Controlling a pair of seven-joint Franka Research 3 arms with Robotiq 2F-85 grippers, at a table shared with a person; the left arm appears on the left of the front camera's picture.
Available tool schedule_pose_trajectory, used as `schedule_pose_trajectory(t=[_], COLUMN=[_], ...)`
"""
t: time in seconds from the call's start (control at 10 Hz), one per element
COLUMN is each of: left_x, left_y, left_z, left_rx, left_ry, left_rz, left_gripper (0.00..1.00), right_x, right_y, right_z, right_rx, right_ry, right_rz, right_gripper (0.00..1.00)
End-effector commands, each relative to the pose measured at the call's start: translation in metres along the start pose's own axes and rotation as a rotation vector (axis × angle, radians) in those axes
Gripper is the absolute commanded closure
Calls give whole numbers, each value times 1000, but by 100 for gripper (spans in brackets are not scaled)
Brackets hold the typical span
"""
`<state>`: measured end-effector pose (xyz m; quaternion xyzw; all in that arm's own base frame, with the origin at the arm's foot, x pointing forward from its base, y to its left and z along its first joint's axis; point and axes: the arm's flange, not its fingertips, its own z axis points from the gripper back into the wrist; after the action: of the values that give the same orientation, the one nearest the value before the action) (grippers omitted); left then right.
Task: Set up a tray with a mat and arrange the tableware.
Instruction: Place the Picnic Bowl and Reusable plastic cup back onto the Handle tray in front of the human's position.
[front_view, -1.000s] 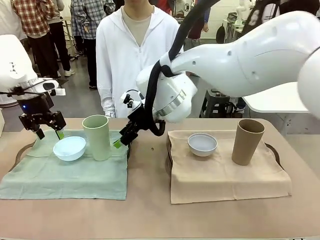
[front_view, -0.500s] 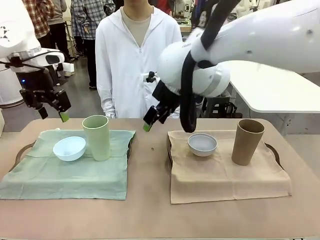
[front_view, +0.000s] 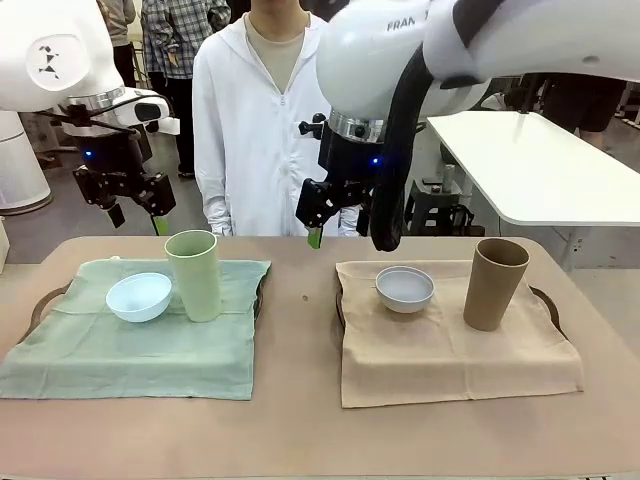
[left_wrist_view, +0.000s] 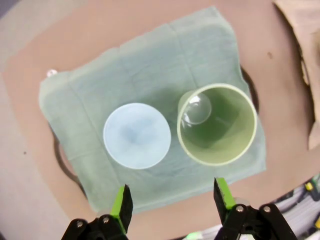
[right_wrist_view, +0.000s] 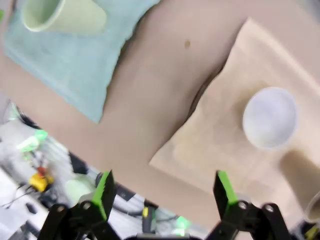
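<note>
On the left, a green mat (front_view: 130, 340) covers a tray (front_view: 38, 305) and carries a light blue bowl (front_view: 139, 296) and a pale green tumbler (front_view: 194, 275), both upright. On the right, a tan mat (front_view: 450, 350) over another tray (front_view: 548, 298) holds a white bowl (front_view: 405, 288) and a tan-brown tumbler (front_view: 494, 283). My left gripper (front_view: 138, 218) hangs open and empty well above the green mat's far edge; its wrist view looks down on the bowl (left_wrist_view: 136, 135) and tumbler (left_wrist_view: 217, 124). My right gripper (front_view: 330, 225) is open and empty, high over the gap between the mats, with the white bowl (right_wrist_view: 270, 117) below it.
A person in a white hooded jacket (front_view: 265, 110) stands at the far side of the table, hands out of sight. A white table (front_view: 540, 160) stands behind on the right. Bare brown tabletop (front_view: 300, 330) runs between the two mats and along the front edge.
Both arms have lifted away from the table. The right gripper rose from the green mat's right edge and swung right; the left gripper rose from the mat's far left corner.
</note>
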<state>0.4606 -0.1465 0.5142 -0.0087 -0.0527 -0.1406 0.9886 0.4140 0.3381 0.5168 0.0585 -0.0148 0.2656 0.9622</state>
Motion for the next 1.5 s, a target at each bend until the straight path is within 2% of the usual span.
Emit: schedule_pose_trajectory(t=[0.0, 0.1, 0.2, 1.4], left_x=[14, 13, 6, 6], left_y=[-1, -1, 0, 0], left_z=[5, 10, 2, 2], left_rx=[33, 16, 1, 1], left_ry=[-28, -27, -9, -9], left_rz=[66, 61, 19, 19], left_gripper=[15, 15, 15, 15], right_x=[2, -4, -4, -4], right_y=[6, 2, 4, 4], right_z=[-3, -4, -1, -1], right_rx=[-16, -26, -4, -4], right_ry=[67, 90, 39, 39], right_rz=[-105, -151, -52, -52], right_gripper=[0, 0, 0, 0])
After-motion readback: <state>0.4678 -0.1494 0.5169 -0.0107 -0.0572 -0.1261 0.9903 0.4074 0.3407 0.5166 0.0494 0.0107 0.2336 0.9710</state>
